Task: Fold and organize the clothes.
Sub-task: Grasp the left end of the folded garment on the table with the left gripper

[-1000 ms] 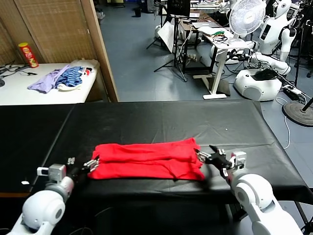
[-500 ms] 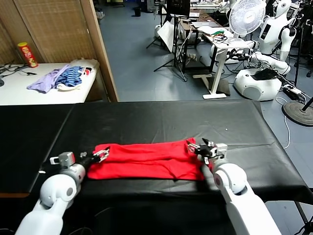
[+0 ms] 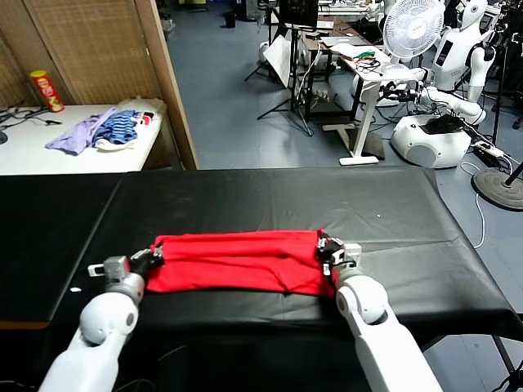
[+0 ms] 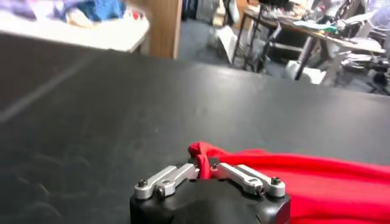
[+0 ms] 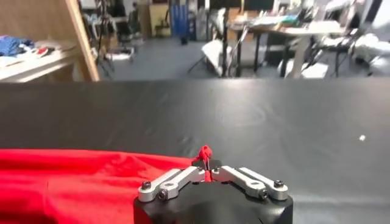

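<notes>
Robotics lab, white humanoid robots (image 3: pixel 459 49) parked at back, cluttered desks (image 3: pixel 359 61), pedestal fan (image 3: pixel 413 28), camera stands (image 3: pixel 292 69)

Head view high, looking down, wrist views low, close, sharing the red T-shirt (image 3: pixel 237 261) ends

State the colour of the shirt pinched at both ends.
Bright red shirt, clearest in the head view.

no readable text, labels, brands, numbers or signs on anything
</notes>
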Motion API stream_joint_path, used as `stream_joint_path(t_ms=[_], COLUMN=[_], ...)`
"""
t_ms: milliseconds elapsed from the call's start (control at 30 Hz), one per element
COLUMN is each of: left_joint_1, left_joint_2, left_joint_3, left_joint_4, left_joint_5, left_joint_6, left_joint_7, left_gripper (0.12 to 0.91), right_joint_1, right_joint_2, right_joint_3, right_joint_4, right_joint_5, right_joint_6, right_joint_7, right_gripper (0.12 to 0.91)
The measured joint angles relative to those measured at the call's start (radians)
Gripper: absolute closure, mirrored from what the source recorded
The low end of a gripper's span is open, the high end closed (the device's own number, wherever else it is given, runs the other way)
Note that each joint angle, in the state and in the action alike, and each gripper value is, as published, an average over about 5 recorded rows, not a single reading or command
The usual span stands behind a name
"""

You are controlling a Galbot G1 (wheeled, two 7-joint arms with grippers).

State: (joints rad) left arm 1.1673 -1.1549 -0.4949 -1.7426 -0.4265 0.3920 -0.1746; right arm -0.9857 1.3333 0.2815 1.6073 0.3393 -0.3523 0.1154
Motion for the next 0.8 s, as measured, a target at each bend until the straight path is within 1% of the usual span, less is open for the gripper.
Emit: stream_joint_path(t_ms=[67,100,167,267,367,433,467,533,633,700,767,800], left_joint_1=[-0.002,-0.002,-0.001,0.007,0.02,0.031,0.037,0.051,0.073,0.084,0.092,0.093], left_joint_2=[-0.007,-0.008,-0.006,0.005,0.018,0.024,0.026,0.028,0.023,0.016,0.009,0.005], left_joint_3=[0.0,-0.001,-0.004,-0.013,-0.026,-0.037,-0.043,-0.055,-0.071,-0.078,-0.082,-0.083], left_joint_4=[0.004,0.004,0.002,-0.007,-0.021,-0.035,-0.041,-0.052,-0.057,-0.055,-0.052,-0.052], left_joint_5=[0.02,0.024,0.026,0.018,-0.012,-0.048,-0.069,-0.117,-0.195,-0.234,-0.253,-0.257], left_joint_6=[-0.005,-0.007,-0.009,-0.008,-0.002,0.01,0.018,0.038,0.064,0.068,0.065,0.063], left_joint_7=[0.009,0.012,0.016,0.018,0.02,0.025,0.027,0.031,0.033,0.04,0.052,0.057], left_gripper=[0.851,0.817,0.72,0.552,0.384,0.296,0.268,0.241,0.233,0.233,0.247,0.269], right_joint_1=[-0.009,-0.015,-0.027,-0.048,-0.069,-0.083,-0.09,-0.1,-0.109,-0.111,-0.11,-0.11], right_joint_2=[-0.008,-0.013,-0.025,-0.043,-0.06,-0.07,-0.074,-0.08,-0.083,-0.083,-0.082,-0.081], right_joint_3=[0.005,0.007,0.012,0.022,0.033,0.041,0.044,0.049,0.053,0.053,0.052,0.052], right_joint_4=[0.01,0.017,0.037,0.073,0.107,0.126,0.135,0.149,0.162,0.165,0.166,0.166], right_joint_5=[0.004,0.006,0.011,0.026,0.033,0.035,0.036,0.04,0.043,0.043,0.042,0.041], right_joint_6=[0.001,0.0,-0.004,-0.012,-0.011,-0.008,-0.006,-0.004,-0.003,-0.003,-0.002,-0.002], right_joint_7=[-0.029,-0.042,-0.057,-0.061,-0.067,-0.071,-0.073,-0.074,-0.074,-0.074,-0.073,-0.072], right_gripper=[0.801,0.745,0.645,0.495,0.339,0.274,0.248,0.234,0.228,0.228,0.227,0.227])
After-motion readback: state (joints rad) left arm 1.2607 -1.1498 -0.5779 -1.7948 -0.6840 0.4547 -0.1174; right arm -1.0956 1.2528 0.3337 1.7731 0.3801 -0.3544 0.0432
